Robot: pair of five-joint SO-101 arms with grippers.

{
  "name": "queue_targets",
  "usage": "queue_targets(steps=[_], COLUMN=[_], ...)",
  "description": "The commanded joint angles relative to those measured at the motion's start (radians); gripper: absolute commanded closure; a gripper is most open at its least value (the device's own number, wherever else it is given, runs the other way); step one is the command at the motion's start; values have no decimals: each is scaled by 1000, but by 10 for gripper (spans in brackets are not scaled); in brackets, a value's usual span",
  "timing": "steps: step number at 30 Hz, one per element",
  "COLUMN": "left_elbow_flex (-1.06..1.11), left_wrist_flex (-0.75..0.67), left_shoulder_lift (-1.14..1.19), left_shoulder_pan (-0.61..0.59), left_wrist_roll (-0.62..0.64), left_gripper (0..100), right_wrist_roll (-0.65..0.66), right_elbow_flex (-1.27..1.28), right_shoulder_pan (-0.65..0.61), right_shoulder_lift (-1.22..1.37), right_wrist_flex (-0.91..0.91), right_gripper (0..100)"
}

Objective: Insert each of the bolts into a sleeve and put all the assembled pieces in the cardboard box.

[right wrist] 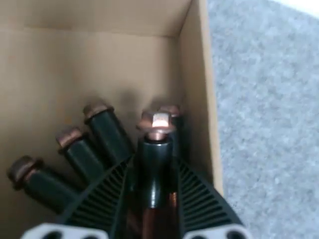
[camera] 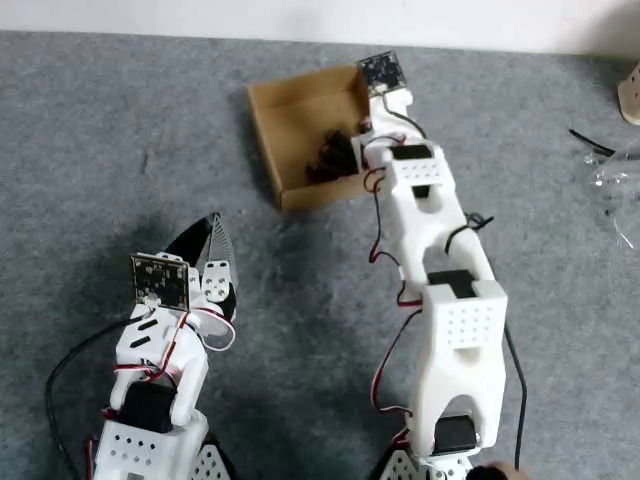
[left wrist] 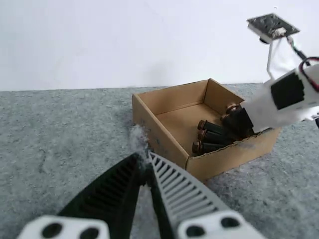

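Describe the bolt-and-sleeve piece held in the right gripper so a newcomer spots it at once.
Find the open brown cardboard box on the grey table. Inside it, the right gripper clamps one copper-headed bolt in a black sleeve; its neighbours lie loose on the box floor.

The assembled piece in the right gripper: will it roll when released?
The assembled piece looks rigid; its metallic bolt probably makes it heavy for its size. The round sleeve may roll, but the cardboard box wall and the pieces beside it should stop it.
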Motion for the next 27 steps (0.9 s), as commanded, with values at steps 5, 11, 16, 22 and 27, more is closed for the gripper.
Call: queue_targets(steps=[5, 11, 16, 22, 27], left_elbow_flex=[21, 21, 21, 21, 21], left_wrist_flex=[-3, -3, -3, -3, -3], left_shoulder_lift=[5, 5, 5, 5, 5], left_shoulder_pan=[-5, -5, -5, -5, -5], left_wrist_roll=[-5, -5, -5, -5, -5], left_gripper=[992, 992, 992, 992, 992], right_wrist_roll=[12, 9, 9, 8, 6], right_elbow_flex=[-67, -68, -70, -136, -153], right_shoulder_pan=[18, 18, 18, 18, 19], right_shoulder_lift=[-31, -36, -38, -114, -240], right_wrist_flex=[51, 94, 107, 209, 314], right_gripper=[850, 814, 814, 814, 814])
